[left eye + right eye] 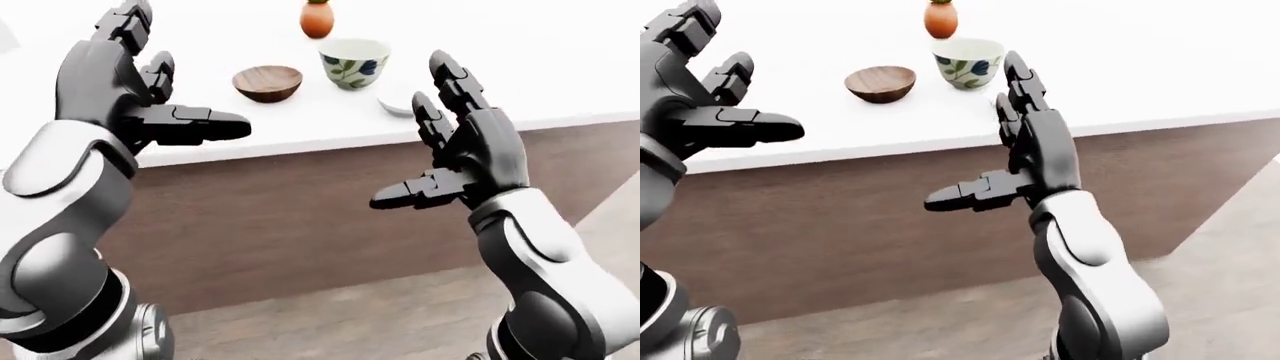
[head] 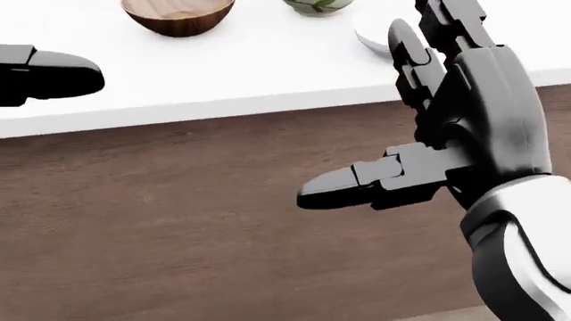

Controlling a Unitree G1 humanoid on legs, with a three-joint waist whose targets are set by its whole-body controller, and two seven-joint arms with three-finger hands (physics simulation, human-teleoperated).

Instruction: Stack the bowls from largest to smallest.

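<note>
My left hand (image 1: 130, 90) and right hand (image 1: 465, 150) hang open, clear of the tabletop (image 1: 500, 67). At 12 o'clock the wooden bowl (image 1: 267, 82), patterned bowl (image 1: 354, 62) and orange thing (image 1: 317, 18) crowd together; white tabletop lies bare toward 2 o'clock.

Small white bowl (image 1: 395, 107) mostly hidden behind right hand (image 1: 470, 150); orange obj (image 1: 317, 18) cut by top edge.

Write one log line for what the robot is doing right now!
left hand: open, empty | right hand: open, empty | wooden bowl, floral bowl, white bowl: apart on counter, unstacked
</note>
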